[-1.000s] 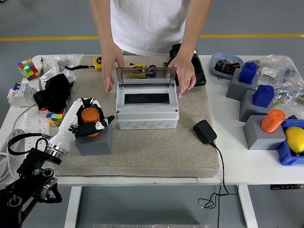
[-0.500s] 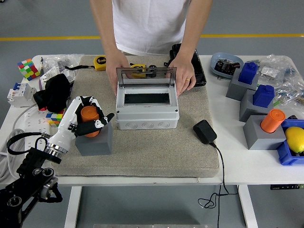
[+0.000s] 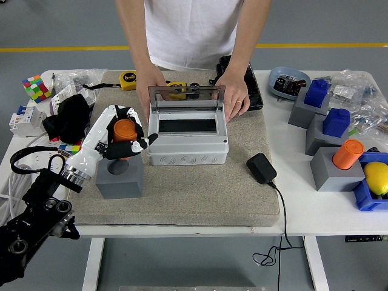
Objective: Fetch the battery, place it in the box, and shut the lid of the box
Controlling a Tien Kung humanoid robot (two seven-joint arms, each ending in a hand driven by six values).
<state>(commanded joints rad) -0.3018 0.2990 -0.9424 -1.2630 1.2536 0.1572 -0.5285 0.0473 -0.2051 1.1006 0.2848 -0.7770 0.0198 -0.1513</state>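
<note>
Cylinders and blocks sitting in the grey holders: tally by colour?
Orange cylinders: 2, one lifted out of its grey holder in the left hand, at, one seated in its holder on the right.
Blue blocks: 2.
Total: 4

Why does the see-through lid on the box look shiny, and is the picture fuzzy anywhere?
Head view: the clear lid of the box stands upright and shows pale reflections; lighting is even, shadows are soft, and nothing looks blurred, including the left hand gripping the orange battery.
</note>
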